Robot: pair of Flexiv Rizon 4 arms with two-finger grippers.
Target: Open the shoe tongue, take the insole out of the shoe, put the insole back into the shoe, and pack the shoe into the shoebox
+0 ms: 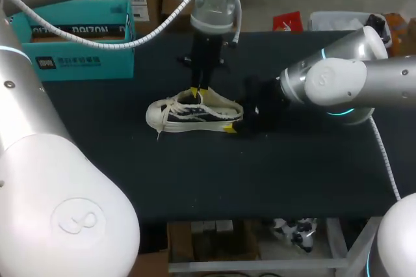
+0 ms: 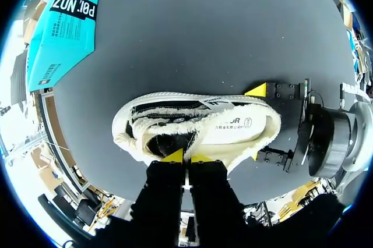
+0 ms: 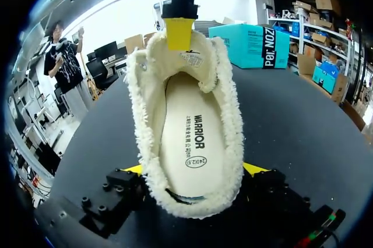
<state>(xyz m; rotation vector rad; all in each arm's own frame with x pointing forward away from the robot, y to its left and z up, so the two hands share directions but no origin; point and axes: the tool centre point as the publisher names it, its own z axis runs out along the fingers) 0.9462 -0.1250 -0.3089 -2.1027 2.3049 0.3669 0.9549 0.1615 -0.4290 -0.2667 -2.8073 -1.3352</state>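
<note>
A cream low shoe (image 1: 193,114) with a fleecy lining lies on its sole mid-table, toe to the left. Its printed insole (image 3: 195,137) sits inside. My left gripper (image 1: 197,90) comes straight down over the shoe's mouth. Its yellow tips (image 2: 186,156) are pinched together on the fleecy tongue (image 3: 198,62). My right gripper (image 3: 193,169) stands open behind the shoe, one yellow tip on each side of the heel (image 2: 265,126). The teal shoebox (image 1: 78,36) stands at the back left of the table.
The black table top (image 1: 292,179) stretches bare in front of and to the right of the shoe. The shoebox (image 2: 61,27) lies well beyond the shoe's toe end, with open surface between them.
</note>
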